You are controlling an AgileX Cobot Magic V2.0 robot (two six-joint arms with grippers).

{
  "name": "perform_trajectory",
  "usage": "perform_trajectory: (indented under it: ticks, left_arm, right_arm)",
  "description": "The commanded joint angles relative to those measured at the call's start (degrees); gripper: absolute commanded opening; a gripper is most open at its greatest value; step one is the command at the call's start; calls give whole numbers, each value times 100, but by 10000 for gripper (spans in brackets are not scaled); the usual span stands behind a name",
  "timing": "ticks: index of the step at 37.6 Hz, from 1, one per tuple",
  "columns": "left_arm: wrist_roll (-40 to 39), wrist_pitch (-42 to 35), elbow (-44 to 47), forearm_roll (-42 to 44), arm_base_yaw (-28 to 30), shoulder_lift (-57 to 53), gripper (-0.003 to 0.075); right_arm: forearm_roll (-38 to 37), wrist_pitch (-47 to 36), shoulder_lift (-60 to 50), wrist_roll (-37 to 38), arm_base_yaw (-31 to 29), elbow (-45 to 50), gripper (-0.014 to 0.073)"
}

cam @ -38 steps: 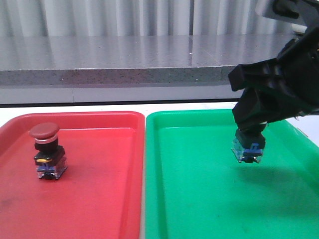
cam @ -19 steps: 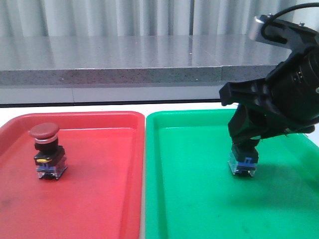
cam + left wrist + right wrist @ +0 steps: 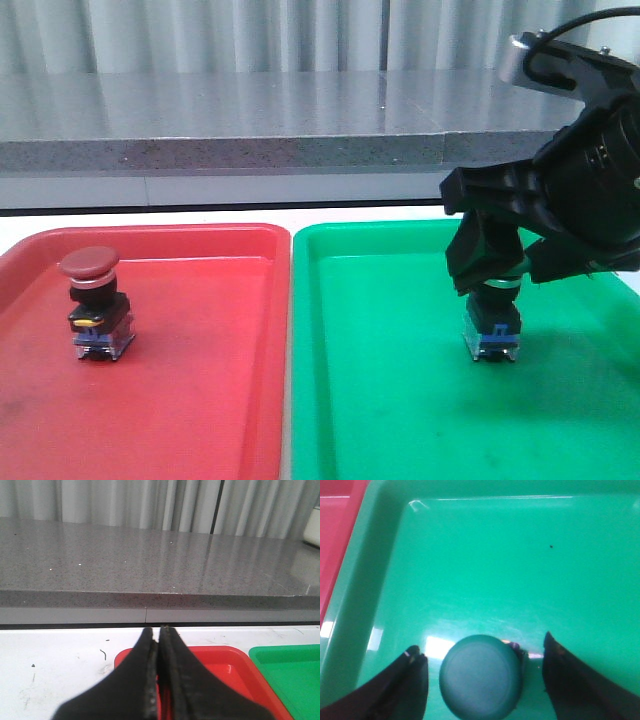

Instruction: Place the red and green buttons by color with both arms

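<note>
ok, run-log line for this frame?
right gripper: open, straddling green button | green button: upright in green tray | red button: upright in red tray | left gripper: shut, empty

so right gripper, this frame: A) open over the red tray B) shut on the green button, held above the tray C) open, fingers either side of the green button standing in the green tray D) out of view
C: the right gripper has a gap on each side of the green button, which stands on the green tray floor in the front view.
</note>
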Motion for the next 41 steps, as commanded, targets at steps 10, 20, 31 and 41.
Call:
perform_trajectory:
  ticks: [10,20,31,41]
  left_arm:
    - [6,-490,-168,-62,19,55,-20]
    - [6,-490,-168,-62,19,55,-20]
    - [6,-490,-168,-62,19,55,-20]
    - [6,-490,-168,-62,19,55,-20]
  right_arm:
    - [-2,437,-1293,-23,-22,-592,478]
    - [-717,649,-2385,-147,-792,-585,-40]
    - [-1635,1028,-4034,-147,-1308,156,-69]
    - [-1856,1076,-6126,-147,-1308,1359,-69]
